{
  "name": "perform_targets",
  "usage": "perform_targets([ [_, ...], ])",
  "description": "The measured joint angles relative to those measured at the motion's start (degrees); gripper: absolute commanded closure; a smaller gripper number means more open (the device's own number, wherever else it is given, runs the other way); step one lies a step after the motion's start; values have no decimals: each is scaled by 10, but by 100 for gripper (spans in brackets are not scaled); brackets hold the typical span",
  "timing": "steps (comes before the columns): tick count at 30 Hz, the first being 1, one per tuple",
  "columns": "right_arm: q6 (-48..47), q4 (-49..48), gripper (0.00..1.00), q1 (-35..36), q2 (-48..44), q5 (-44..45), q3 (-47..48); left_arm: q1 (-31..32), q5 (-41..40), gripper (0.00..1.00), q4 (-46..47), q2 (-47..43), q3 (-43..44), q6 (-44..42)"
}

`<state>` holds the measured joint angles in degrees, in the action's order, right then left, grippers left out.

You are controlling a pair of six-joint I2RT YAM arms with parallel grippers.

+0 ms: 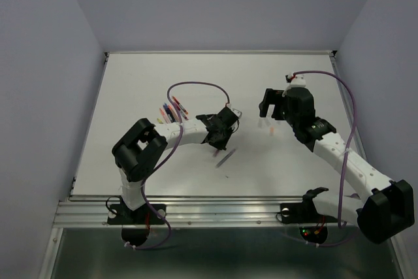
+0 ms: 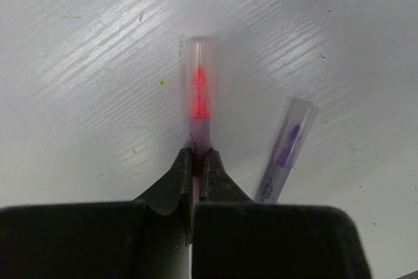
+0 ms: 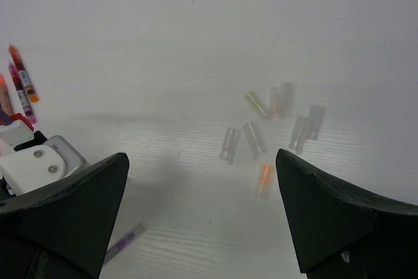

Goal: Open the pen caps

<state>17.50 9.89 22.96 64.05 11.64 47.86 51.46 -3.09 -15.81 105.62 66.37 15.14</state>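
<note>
My left gripper (image 2: 196, 155) is shut on a pink pen (image 2: 199, 125) whose clear cap (image 2: 197, 63) sits over its pink tip; in the top view this gripper (image 1: 219, 140) is at mid table. A purple pen (image 2: 287, 148) with its clear cap on lies just right of it, also seen in the top view (image 1: 226, 157). My right gripper (image 3: 201, 161) is open and empty, above several loose clear caps (image 3: 251, 136) and an orange-tinted cap (image 3: 264, 180). In the top view it (image 1: 266, 114) hovers over those caps (image 1: 269, 129).
A bunch of coloured pens (image 1: 172, 110) lies behind the left arm, its end showing in the right wrist view (image 3: 21, 83). The left arm's purple cable (image 1: 196, 85) loops over the table. The table's right edge (image 1: 343, 96) is close to the right arm.
</note>
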Motion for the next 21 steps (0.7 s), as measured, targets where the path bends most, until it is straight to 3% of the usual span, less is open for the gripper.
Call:
perform_targets([
  [14, -2, -1, 0, 0, -16, -34, 0, -10, -85, 100, -9, -5, 32, 28],
  [21, 14, -40, 0, 0, -42, -116, 0, -17, -40, 100, 86, -165, 9, 19],
])
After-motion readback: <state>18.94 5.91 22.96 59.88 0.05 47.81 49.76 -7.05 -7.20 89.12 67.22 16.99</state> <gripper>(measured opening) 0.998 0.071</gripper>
